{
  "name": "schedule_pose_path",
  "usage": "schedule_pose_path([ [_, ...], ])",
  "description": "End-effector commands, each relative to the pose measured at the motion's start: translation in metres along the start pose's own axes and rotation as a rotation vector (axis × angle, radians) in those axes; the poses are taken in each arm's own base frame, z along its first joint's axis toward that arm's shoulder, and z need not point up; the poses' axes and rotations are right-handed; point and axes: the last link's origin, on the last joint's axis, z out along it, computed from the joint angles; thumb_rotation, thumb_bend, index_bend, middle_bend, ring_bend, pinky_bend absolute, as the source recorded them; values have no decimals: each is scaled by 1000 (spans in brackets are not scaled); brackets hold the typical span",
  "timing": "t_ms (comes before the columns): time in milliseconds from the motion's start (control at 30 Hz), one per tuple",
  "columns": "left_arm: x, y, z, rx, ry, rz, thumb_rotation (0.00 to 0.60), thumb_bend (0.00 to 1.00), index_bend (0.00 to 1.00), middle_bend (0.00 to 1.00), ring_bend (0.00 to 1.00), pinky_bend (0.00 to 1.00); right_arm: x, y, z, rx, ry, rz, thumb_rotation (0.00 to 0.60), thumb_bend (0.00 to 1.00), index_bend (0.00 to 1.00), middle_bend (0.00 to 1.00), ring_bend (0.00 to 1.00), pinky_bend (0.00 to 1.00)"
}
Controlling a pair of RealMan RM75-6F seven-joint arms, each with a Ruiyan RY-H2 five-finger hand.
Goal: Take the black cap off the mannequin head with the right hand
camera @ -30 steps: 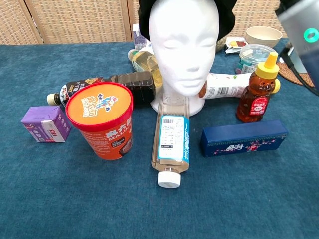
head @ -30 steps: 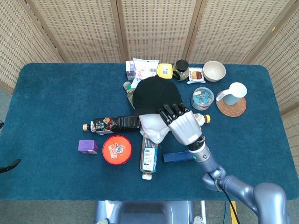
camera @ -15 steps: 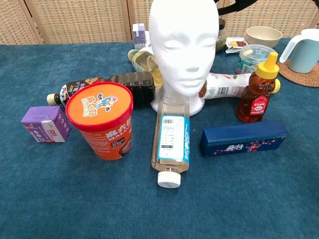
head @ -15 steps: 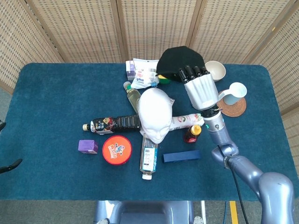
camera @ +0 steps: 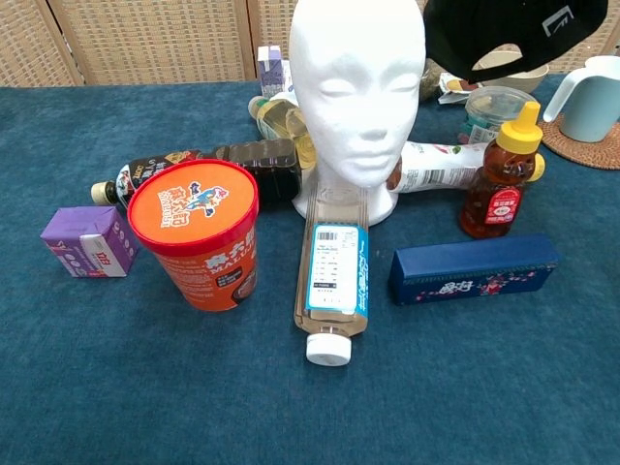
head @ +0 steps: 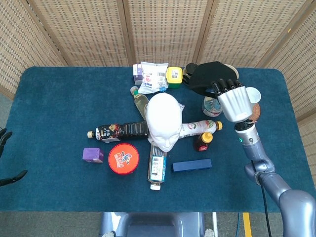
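Note:
The white mannequin head (head: 164,118) (camera: 358,97) stands bare in the middle of the table. My right hand (head: 232,99) grips the black cap (head: 207,76) (camera: 504,34) by its edge. It holds the cap in the air to the right of and behind the head, above the round plastic container (head: 211,106). In the chest view the cap hangs at the top right and the hand itself is out of frame. At the left edge of the head view only dark fingertips of my left hand (head: 4,140) show, well off the table.
A honey bottle (head: 203,141) (camera: 504,174) and a navy box (head: 192,165) (camera: 475,268) lie right of the head. Bottles, an orange-lidded tub (head: 123,158) and a purple box (head: 93,155) crowd its front and left. A mug on a coaster (head: 245,100) sits by my right hand.
The right hand lifted the cap off the mannequin head, carried it up and back, then moved it right and lower. The head is now bare. Left fingertips are still in view.

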Motion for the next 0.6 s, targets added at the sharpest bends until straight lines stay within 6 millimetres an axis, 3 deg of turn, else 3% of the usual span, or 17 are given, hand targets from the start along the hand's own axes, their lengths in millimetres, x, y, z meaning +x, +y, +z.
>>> schedule_pose_path([
  [33, 1, -1, 0, 6, 5, -6, 600, 131, 0, 0, 0, 0, -2, 6, -14, 11, -11, 4, 600, 521, 694, 733, 728, 850],
  [133, 4, -3, -1, 13, 15, -16, 600, 131, 0, 0, 0, 0, -2, 20, -44, 41, -48, -2, 600, 522, 694, 733, 725, 847],
  [400, 3, -3, -1, 7, 8, -18, 600, 132, 0, 0, 0, 0, 8, 28, -99, 110, -76, 47, 600, 514, 684, 713, 690, 790],
  [600, 2, -1, -3, -6, 4, -17, 600, 131, 0, 0, 0, 0, 20, 26, -134, 182, -122, 100, 600, 450, 527, 598, 576, 676],
])
